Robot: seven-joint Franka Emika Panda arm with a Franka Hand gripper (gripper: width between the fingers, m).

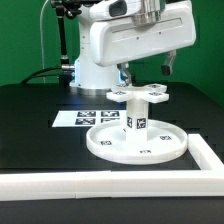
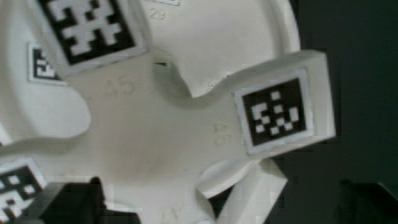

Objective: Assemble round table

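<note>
Hand [image 1: 144, 72] wide open above the cross-shaped piece [image 1: 139, 95].
Piece tops the post [image 1: 137, 118] standing on the round disc [image 1: 110, 143].

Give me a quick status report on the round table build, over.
Tool open, holding nothing, above the cross-shaped piece. Cross sits atop the post, upright on the round disc. Nothing seen in the way.
</note>
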